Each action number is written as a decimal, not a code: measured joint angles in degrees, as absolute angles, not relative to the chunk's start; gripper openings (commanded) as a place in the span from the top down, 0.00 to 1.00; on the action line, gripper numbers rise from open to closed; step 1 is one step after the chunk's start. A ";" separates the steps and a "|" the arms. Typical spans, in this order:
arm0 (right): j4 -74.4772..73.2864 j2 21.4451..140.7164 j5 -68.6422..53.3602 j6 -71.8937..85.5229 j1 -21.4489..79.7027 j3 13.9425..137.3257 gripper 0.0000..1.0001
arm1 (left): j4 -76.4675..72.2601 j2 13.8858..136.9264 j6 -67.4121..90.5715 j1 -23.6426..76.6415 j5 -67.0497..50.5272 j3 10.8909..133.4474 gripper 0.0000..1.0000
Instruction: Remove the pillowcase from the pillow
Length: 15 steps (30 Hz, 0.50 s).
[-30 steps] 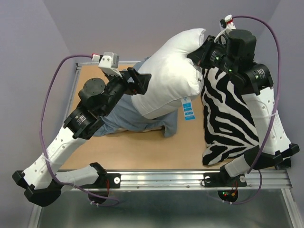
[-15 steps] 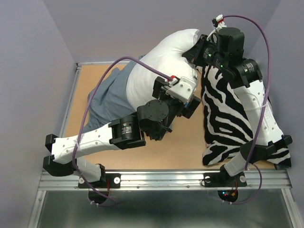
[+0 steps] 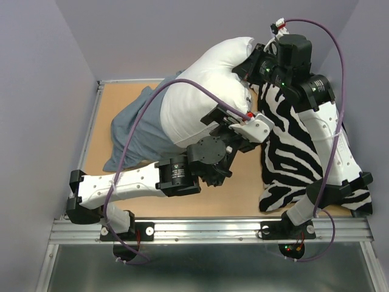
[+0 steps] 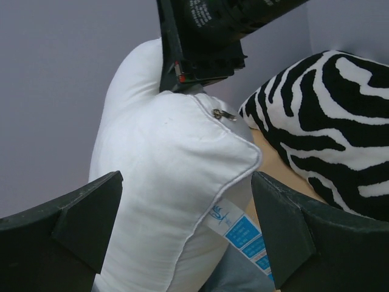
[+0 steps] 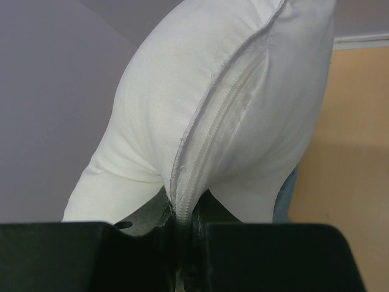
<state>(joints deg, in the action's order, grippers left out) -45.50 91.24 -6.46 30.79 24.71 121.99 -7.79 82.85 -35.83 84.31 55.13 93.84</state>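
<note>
The white pillow is held up at the back middle by one edge. My right gripper is shut on its zipper seam. The blue-grey pillowcase lies crumpled on the table left of the pillow and runs under it. My left gripper is open and empty at the pillow's lower right corner. In the left wrist view its fingers stand either side of that corner, near the blue tag. A bit of pillowcase shows below.
A black-and-white zebra-print cushion lies along the right side of the wooden table, close to my left gripper and under my right arm. Purple walls stand behind and at both sides. A metal rail runs along the near edge.
My left arm has swung from the pillow's left side across the front to its lower right corner. The pillowcase has barely moved.
</note>
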 measured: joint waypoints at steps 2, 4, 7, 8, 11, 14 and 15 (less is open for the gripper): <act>-45.67 91.26 -6.46 30.85 24.73 122.28 0.99 | -6.35 83.61 -35.73 84.38 53.78 94.06 0.01; -45.84 91.26 -6.46 30.85 24.73 122.50 0.99 | -5.02 84.49 -35.38 84.38 52.69 94.61 0.01; -45.89 91.26 -6.46 30.85 24.73 122.52 0.99 | -4.01 85.49 -34.96 84.12 51.59 95.33 0.01; -45.91 91.26 -6.46 30.85 24.73 122.52 1.00 | -3.81 85.65 -34.81 83.83 51.35 95.39 0.01; -46.00 91.26 -6.46 30.87 24.73 122.54 0.99 | -3.36 86.56 -34.28 82.15 51.22 95.98 0.01; -46.50 91.26 -6.46 30.87 24.73 122.89 1.00 | -3.14 87.77 -33.43 78.98 50.96 96.42 0.01; -46.70 91.26 -6.46 30.87 24.73 123.07 0.99 | -3.16 88.20 -33.15 77.67 50.96 96.47 0.01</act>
<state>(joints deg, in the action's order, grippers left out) -46.70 91.26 -6.46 30.87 24.73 123.07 -3.16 88.20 -33.15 77.67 50.96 96.47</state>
